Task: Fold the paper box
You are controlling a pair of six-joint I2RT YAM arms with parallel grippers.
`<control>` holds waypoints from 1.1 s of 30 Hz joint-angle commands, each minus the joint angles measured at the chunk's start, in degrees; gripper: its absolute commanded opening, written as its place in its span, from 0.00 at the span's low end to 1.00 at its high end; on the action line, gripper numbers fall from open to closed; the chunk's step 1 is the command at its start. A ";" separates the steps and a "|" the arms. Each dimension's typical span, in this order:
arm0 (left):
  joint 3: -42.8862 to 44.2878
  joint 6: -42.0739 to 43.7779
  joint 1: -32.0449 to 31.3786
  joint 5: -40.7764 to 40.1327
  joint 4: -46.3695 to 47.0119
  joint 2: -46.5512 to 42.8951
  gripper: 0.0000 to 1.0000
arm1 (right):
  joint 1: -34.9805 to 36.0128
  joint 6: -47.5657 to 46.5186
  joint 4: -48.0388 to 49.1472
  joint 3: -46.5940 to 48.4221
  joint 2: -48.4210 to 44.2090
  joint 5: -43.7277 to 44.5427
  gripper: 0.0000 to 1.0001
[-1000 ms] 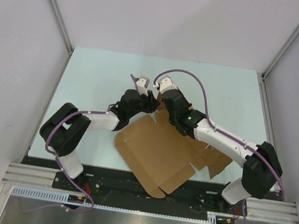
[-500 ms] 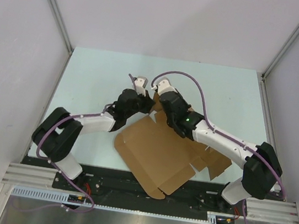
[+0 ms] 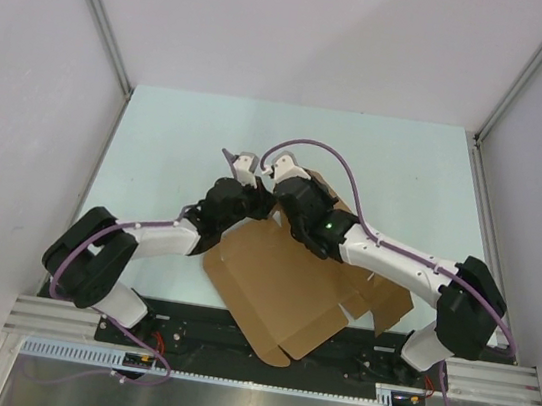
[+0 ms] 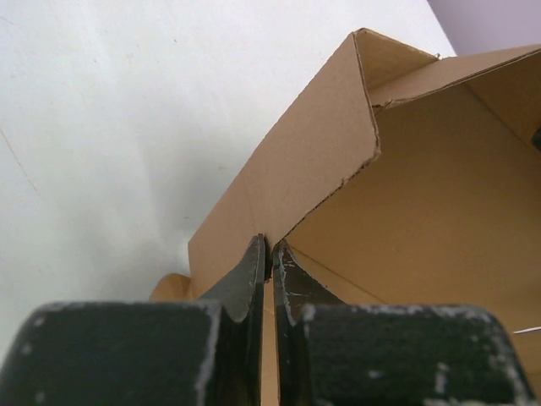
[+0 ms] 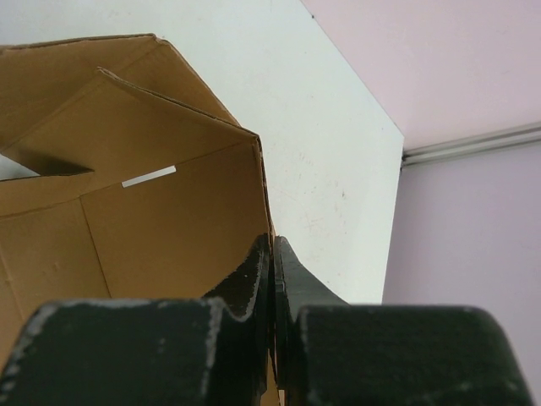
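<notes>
We find only plain brown cardboard on the paper box [image 3: 280,285], and what looks like a small white strip [image 5: 148,177] on an inner panel is a slot cut through it, with the pale worktop showing through. The box is a die-cut sheet, partly raised. Its near part lies flat on the pale worktop [image 3: 168,148], with rounded flaps and slits pointing toward the arm bases, and its far part stands up as walls. It sits around the middle of the worktop, between the two arms and somewhat to the right.

In the left wrist view we see a wall folded at a sharp corner, with a slightly ragged cut edge and the box's inner face to the right. The left gripper [image 4: 269,254] has its fingers closed almost together, with only a thin slit between them, and they pinch the lower edge of that wall.

In the right wrist view, the right gripper [image 5: 270,249] has its fingers pressed just as narrowly, clamping the upright edge of another wall where two panels meet at a crease. From above, both wrists meet at the box's far side, close beside each other.
</notes>
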 commanded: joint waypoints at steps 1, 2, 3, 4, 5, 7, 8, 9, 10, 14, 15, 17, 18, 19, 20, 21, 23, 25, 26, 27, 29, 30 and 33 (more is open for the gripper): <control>-1.86 -7.02 -2.66 1.41 4.95 -1.54 0.05 | 1.56 1.11 0.27 -0.29 0.82 1.01 0.00; -2.21 -7.46 -3.10 1.41 5.13 -1.45 0.05 | 1.82 0.93 0.10 -0.29 0.90 1.44 0.00; -2.47 -7.64 -3.63 -0.59 5.22 -1.45 0.05 | 2.08 1.10 0.01 -0.29 0.99 1.62 0.00; -3.43 -8.07 -4.42 -0.96 5.91 -1.36 0.05 | 2.70 1.11 -0.51 -0.29 0.99 1.89 0.00; -4.31 -9.38 -4.86 -1.40 6.88 -1.36 0.05 | 2.88 1.19 -0.78 -0.29 1.17 2.15 0.00; -7.29 -11.06 -5.56 -2.10 11.08 -0.92 0.05 | 3.93 1.55 -1.74 -0.29 1.34 2.59 0.00; -8.27 -12.72 -5.65 -2.45 12.41 -0.66 0.05 | 4.19 1.63 -2.18 -0.29 1.60 3.03 0.00; -9.06 -13.43 -5.74 -2.72 13.38 -0.48 0.05 | 4.63 1.89 -2.54 -0.29 1.69 3.20 0.00; -10.55 -14.83 -5.92 -3.07 15.74 -0.22 0.05 | 4.81 2.25 -3.41 -0.29 1.69 3.12 0.00; -13.90 -17.74 -6.53 -4.74 21.03 0.66 0.05 | 6.65 2.16 -5.00 -0.29 2.31 3.82 0.00; -14.42 -18.27 -6.62 -5.09 21.73 0.75 0.05 | 7.01 1.90 -5.17 -0.38 2.57 4.08 0.00; -15.39 -19.15 -6.62 -5.53 23.06 0.84 0.05 | 7.80 0.85 -5.70 -0.46 2.92 4.87 0.00; -15.40 -19.15 -6.62 -5.53 23.15 0.75 0.05 | 8.67 0.49 -5.88 -0.47 3.19 5.14 0.00; -15.31 -18.98 -6.62 -5.53 23.15 0.66 0.05 | 9.20 0.23 -6.05 -0.55 3.62 5.40 0.00; -15.22 -18.89 -6.62 -5.53 23.15 0.57 0.06 | 9.47 -0.12 -6.32 -0.55 3.72 5.84 0.00; -15.05 -18.80 -6.62 -5.53 22.97 0.57 0.06 | 10.17 -0.21 -6.49 -0.55 4.06 6.10 0.00; -14.34 -18.72 -6.62 -5.36 22.45 0.57 0.06 | 10.87 -0.39 -7.02 -0.55 4.86 6.80 0.00; -13.47 -18.28 -6.62 -5.18 21.92 0.66 0.06 | 11.57 -0.65 -7.63 -0.64 5.38 7.51 0.00; -13.29 -18.10 -6.62 -5.27 21.92 0.75 0.06 | 11.75 -0.74 -7.81 -0.64 6.00 7.86 0.00; -13.11 -17.92 -6.62 -5.53 21.83 0.84 0.06 | 11.93 -0.74 -8.07 -0.64 6.18 8.04 0.00; -12.59 -16.87 -6.62 -5.71 21.30 1.01 0.06 | 12.37 -0.83 -8.69 -0.73 7.14 8.57 0.00; -12.41 -16.61 -6.62 -5.80 21.04 1.10 0.06 | 12.63 -0.83 -9.04 -0.73 7.58 8.57 0.00; -12.32 -16.34 -6.62 -6.15 21.56 1.80 0.06 | 13.25 -0.83 -9.74 -0.90 8.98 8.66 0.00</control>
